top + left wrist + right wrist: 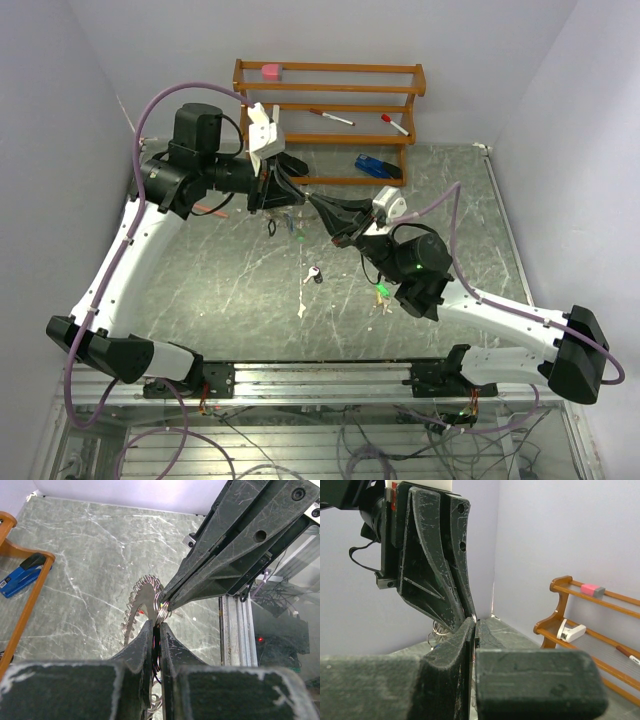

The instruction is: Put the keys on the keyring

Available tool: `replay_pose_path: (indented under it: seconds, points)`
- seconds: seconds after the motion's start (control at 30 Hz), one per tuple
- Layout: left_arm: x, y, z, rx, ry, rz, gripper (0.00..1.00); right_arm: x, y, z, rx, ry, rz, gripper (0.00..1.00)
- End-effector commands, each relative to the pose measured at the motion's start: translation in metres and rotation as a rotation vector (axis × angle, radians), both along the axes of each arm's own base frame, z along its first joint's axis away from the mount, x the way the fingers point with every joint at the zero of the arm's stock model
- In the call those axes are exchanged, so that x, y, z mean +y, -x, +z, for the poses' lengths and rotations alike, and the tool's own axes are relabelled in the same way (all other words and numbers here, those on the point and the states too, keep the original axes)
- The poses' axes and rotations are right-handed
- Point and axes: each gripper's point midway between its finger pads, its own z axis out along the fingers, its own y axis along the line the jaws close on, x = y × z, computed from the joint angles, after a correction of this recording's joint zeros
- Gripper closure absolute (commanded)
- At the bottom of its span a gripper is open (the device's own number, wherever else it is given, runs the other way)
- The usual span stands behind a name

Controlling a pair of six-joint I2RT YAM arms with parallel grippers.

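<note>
Left wrist view: my left gripper point(156, 630) is pinched shut on the keyring point(145, 605), held above the table point(90, 555). My right gripper point(169, 605) is clamped tight at its rim. Any twist between us could pop the thin wire free. It looks like a silver hoop fringed with small wire loops point(127, 617).

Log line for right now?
left gripper: shut on keyring | right gripper: shut, tips at keyring | loose keys: on table

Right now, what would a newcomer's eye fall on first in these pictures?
The left gripper and right gripper, both pinched shut, meet tip to tip above mid-table, with the keyring fanning its fringe of wire loops at the joint. Nearer the bases, loose keys lie scattered on the marble table.
</note>
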Motion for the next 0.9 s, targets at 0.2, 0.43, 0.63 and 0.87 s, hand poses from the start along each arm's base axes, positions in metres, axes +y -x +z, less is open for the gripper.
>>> replay_pose_path:
  seconds: [0.2, 0.43, 0.63, 0.87]
  points:
    - [0.007, 0.002, 0.006, -0.123, -0.041, 0.003, 0.93, -0.006, 0.002, -0.015, 0.112, 0.045, 0.003, 0.78]
    - [0.015, -0.002, -0.014, -0.162, -0.14, -0.001, 0.93, -0.016, 0.013, -0.016, 0.166, 0.119, 0.024, 0.62]
    - [0.025, -0.001, -0.034, -0.178, -0.239, -0.04, 0.93, 0.002, 0.018, -0.021, 0.202, 0.225, 0.094, 0.61]
    - [0.029, 0.003, -0.038, -0.19, -0.257, -0.046, 0.93, 0.026, 0.016, -0.03, 0.233, 0.281, 0.155, 0.62]
